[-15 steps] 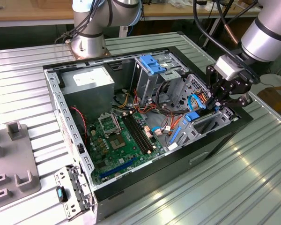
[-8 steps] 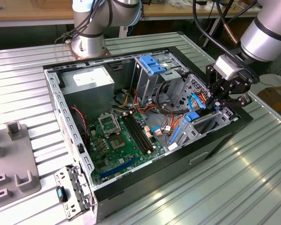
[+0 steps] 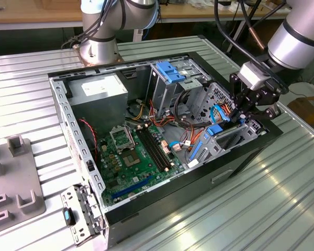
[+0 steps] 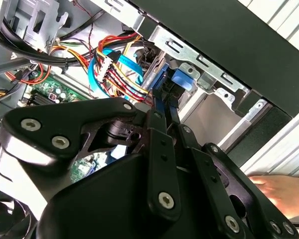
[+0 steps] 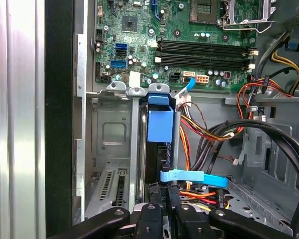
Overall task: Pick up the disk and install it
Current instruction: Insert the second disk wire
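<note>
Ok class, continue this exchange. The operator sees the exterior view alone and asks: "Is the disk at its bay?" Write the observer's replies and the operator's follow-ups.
Observer: In the first wrist view the disk stands on edge in a bay slot, its blue carrier end facing the gripper.
Operator: Any cables near it?
Observer: A blue flat cable crosses right beside the gripper.
Operator: Anyone close by?
Observer: In the second wrist view a person's hand lies just outside the case.
</note>
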You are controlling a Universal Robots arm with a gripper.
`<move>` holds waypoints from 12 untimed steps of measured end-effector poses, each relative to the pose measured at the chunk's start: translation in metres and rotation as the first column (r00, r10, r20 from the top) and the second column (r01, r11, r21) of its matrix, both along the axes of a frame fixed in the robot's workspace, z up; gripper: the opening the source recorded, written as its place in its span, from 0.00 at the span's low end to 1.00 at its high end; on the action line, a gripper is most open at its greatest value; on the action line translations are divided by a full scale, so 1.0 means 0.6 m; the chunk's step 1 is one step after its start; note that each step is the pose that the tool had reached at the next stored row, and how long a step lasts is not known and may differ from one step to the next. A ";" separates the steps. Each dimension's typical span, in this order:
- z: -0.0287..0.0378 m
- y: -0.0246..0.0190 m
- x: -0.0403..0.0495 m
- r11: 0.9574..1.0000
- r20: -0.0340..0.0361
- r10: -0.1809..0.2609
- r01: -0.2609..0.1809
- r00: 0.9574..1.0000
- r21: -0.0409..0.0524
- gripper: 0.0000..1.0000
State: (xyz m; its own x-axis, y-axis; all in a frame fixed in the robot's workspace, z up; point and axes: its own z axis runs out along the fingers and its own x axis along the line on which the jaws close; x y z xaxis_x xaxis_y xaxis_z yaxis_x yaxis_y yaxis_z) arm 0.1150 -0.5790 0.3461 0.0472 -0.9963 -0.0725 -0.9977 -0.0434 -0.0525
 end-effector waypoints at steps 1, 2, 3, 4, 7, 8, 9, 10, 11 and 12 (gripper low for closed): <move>-0.001 0.0000 0.000 1.000 0.000 -0.001 0.001 1.000 0.000 0.17; -0.002 0.0000 0.000 1.000 0.000 -0.001 0.001 1.000 0.000 0.17; -0.002 -0.0001 0.000 1.000 0.000 -0.001 0.001 1.000 0.000 0.17; -0.003 -0.0001 -0.001 1.000 0.000 -0.002 0.002 1.000 0.000 0.17; -0.003 -0.0002 -0.002 1.000 0.000 -0.004 0.004 1.000 0.000 0.17; -0.003 -0.0002 -0.002 1.000 0.000 -0.008 0.008 1.000 0.000 0.17; -0.003 -0.0002 -0.002 1.000 0.000 -0.016 0.016 1.000 0.000 0.17; -0.003 -0.0001 -0.002 1.000 0.000 -0.016 0.016 1.000 0.000 0.17; -0.003 0.0000 -0.002 1.000 0.000 -0.018 0.018 1.000 0.000 0.17; -0.003 0.0000 -0.003 1.000 0.000 -0.022 0.022 1.000 0.000 0.17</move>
